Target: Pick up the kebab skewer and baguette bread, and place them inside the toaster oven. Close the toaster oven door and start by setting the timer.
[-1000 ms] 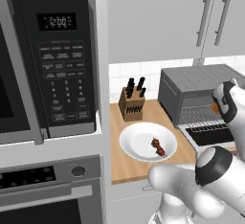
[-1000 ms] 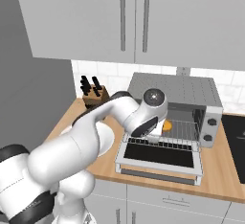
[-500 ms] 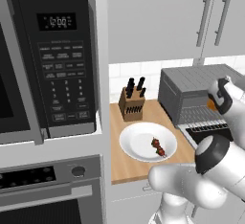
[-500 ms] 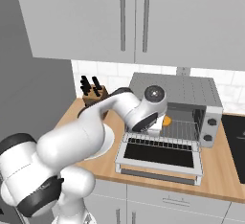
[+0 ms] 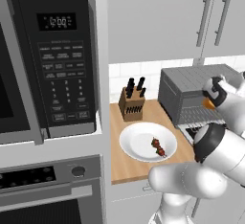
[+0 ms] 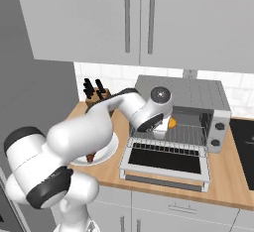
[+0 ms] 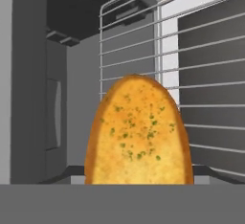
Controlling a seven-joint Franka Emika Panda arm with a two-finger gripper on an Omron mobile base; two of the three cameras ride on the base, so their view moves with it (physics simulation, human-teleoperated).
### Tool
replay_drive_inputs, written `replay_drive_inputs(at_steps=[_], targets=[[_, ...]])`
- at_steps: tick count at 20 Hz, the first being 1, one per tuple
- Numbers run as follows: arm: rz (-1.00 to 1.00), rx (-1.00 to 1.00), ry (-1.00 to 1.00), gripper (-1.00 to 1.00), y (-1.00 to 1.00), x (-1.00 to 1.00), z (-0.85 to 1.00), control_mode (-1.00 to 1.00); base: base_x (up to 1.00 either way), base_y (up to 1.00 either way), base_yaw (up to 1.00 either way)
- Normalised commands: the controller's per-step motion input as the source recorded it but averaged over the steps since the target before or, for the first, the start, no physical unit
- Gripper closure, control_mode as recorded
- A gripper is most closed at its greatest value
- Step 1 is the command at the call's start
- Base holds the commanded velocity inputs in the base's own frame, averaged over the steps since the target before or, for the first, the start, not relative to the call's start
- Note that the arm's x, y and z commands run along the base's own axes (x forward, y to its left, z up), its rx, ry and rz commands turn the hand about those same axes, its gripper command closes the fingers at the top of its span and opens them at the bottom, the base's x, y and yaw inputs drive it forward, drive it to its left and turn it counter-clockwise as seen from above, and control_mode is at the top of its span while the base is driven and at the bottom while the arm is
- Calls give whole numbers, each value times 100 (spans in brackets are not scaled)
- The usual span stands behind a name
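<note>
One baguette bread [image 7: 139, 132] sits in hand [image 6: 167, 125].

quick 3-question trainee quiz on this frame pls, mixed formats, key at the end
1. True or false: the kebab skewer lies on the white plate.
2. The toaster oven door is: A) shut B) dropped open C) removed.
3. What golden-orange thing sits right at the gripper, over the wire rack of the toaster oven?

Key: 1 true; 2 B; 3 the baguette bread.
</note>
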Motion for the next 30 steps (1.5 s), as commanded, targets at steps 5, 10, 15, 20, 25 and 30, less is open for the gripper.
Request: replay_drive_inputs(at_steps=[5,10,15,20,25,30], targets=[[0,0,0,100,0,22,-29,-100,0,0,0],[0,0,-1,100,0,28,-27,-100,0,0,0],[0,0,-2,100,0,28,-22,-100,0,0,0],[0,0,-4,100,0,21,-19,-100,0,0,0],[0,0,-5,100,0,21,-23,-100,0,0,0],[0,0,-2,-100,0,30,-15,-100,0,0,0]])
